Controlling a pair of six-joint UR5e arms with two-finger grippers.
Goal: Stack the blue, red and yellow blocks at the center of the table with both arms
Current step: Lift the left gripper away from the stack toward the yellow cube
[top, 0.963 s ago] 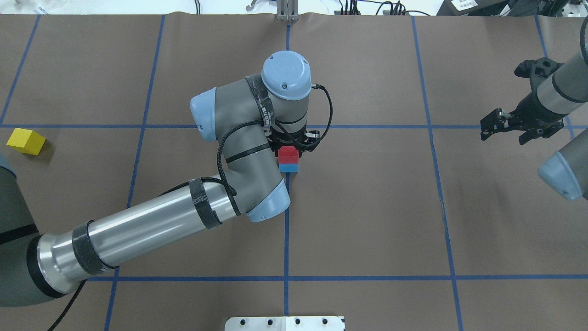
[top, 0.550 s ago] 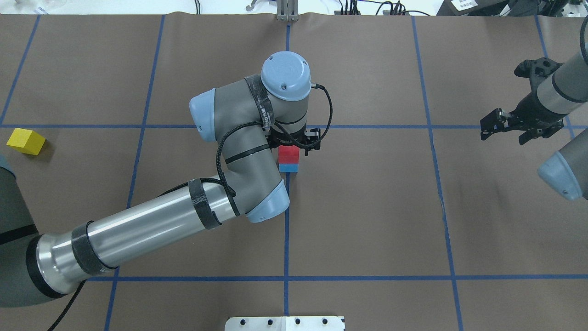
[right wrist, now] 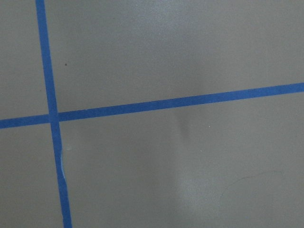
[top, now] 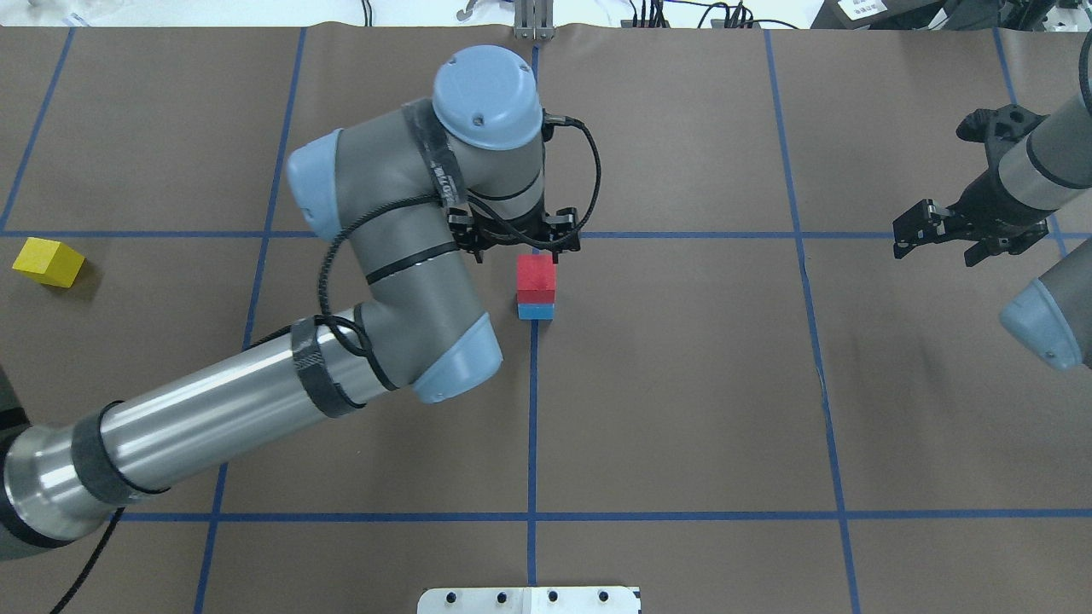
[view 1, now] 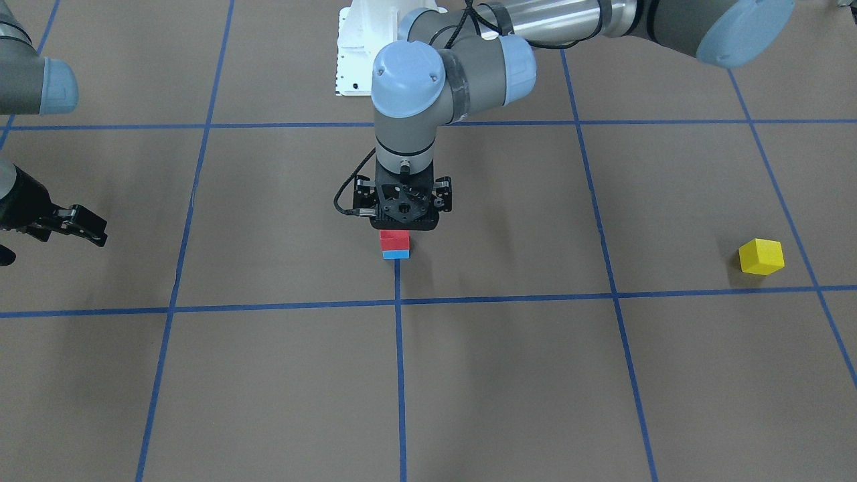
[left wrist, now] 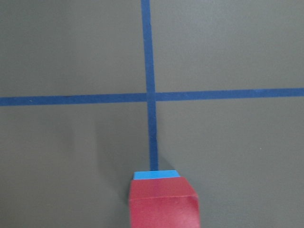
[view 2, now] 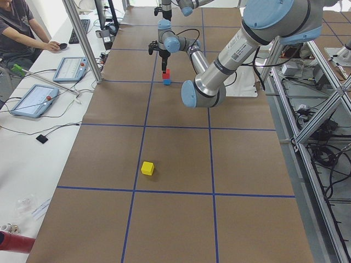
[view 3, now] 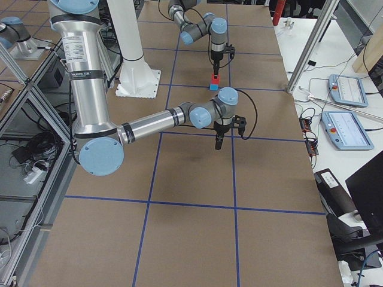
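A red block (top: 536, 277) sits squarely on a blue block (top: 536, 311) at the table's centre cross of tape lines; the stack also shows as red block (view 1: 394, 239) over blue block (view 1: 395, 254). My left gripper (top: 520, 247) hangs open just above and behind the stack, touching neither block. The left wrist view shows the red block (left wrist: 163, 202) below with a blue block (left wrist: 156, 175) edge behind it. A yellow block (top: 49, 261) lies alone at the far left, tilted to the grid. My right gripper (top: 937, 249) hovers open and empty at the right side.
The white bolted pedestal (top: 529, 599) stands at the table's near edge. In the left side view a person (view 2: 22, 27) sits at a side bench with tablets (view 2: 33, 98). The right wrist view shows only bare table (right wrist: 190, 166) and tape lines.
My left gripper opened off the red block and rose mostly straight up. The red block stays on the blue one. The right arm has not moved.
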